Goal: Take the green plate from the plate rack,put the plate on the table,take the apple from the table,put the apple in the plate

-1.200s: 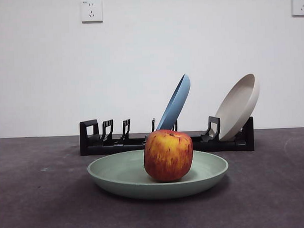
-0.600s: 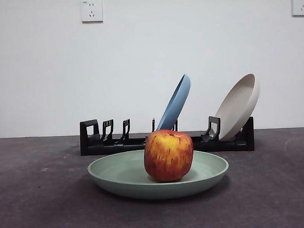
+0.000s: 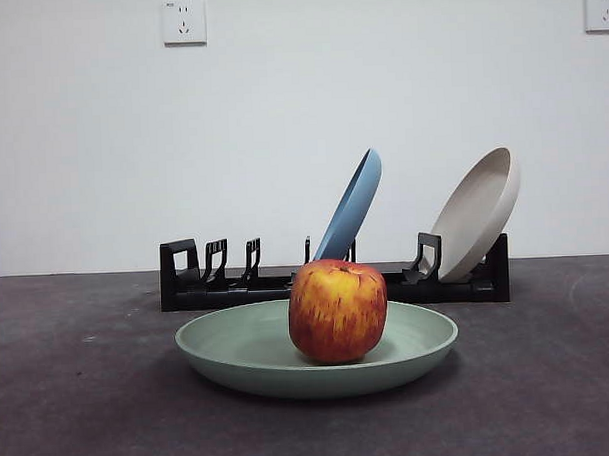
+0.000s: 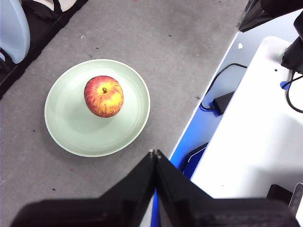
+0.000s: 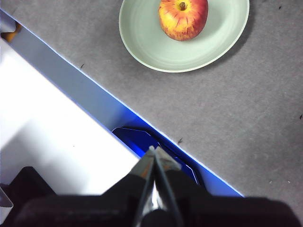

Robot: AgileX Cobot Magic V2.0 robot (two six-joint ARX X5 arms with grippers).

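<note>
Streaked red-yellow apple (image 3: 337, 311) sits centre-frame in matte sage green plate (image 3: 249, 352) on speckled table (image 3: 81, 416); left gripper (image 4: 154, 153) and right gripper (image 5: 154, 150) both closed, empty.

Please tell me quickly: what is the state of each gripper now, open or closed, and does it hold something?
Left gripper: closed, holding nothing.
Right gripper: closed, holding nothing.

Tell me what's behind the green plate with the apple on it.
Behind the green plate stands the plate rack, holding a blue plate and a beige plate. The apple hides the rack's middle.
</note>
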